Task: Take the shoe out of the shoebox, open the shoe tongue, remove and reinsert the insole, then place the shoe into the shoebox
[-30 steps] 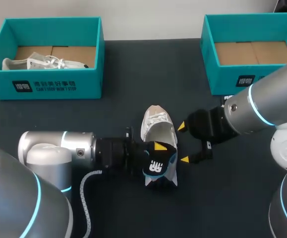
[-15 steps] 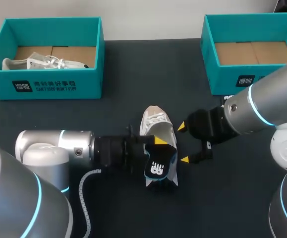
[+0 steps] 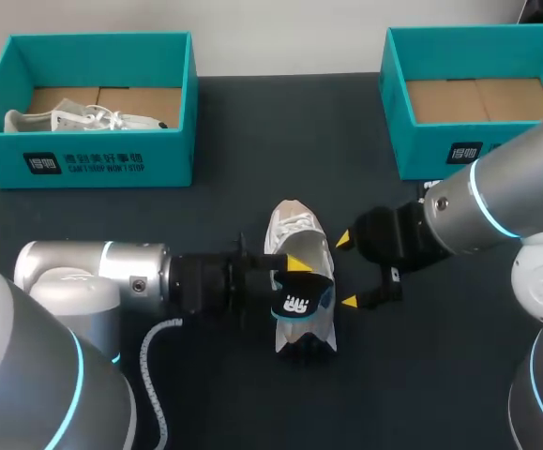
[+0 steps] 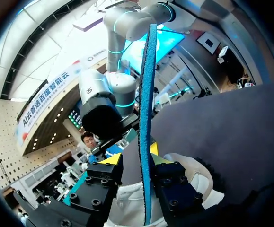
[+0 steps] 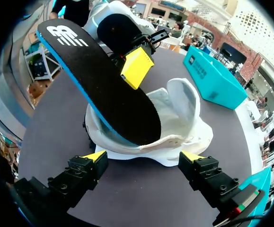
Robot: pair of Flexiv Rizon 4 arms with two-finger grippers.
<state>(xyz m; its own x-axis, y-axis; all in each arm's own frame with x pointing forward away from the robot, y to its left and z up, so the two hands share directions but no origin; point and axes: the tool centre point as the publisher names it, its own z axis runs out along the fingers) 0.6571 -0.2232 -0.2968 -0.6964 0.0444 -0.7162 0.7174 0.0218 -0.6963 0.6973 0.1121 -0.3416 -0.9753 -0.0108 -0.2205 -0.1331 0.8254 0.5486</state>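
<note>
While my left gripper (image 4: 144,163) is partly open around the thin insole (image 4: 146,94), the low end of the insole sits inside the white shoe (image 3: 294,234) and the other end sticks up. My left arm comes in from 9 o'clock of the shoe. My right gripper (image 3: 346,271) is at 3 o'clock, just beside the shoe, its fingers spread wide and holding nothing. The shoe sits in the middle of the dark table (image 3: 412,375). The near teal shoebox (image 3: 102,159), with another pale shoe (image 3: 65,120) inside, is at 10 o'clock. The far teal shoebox (image 3: 430,150) is at 2 o'clock.
</note>
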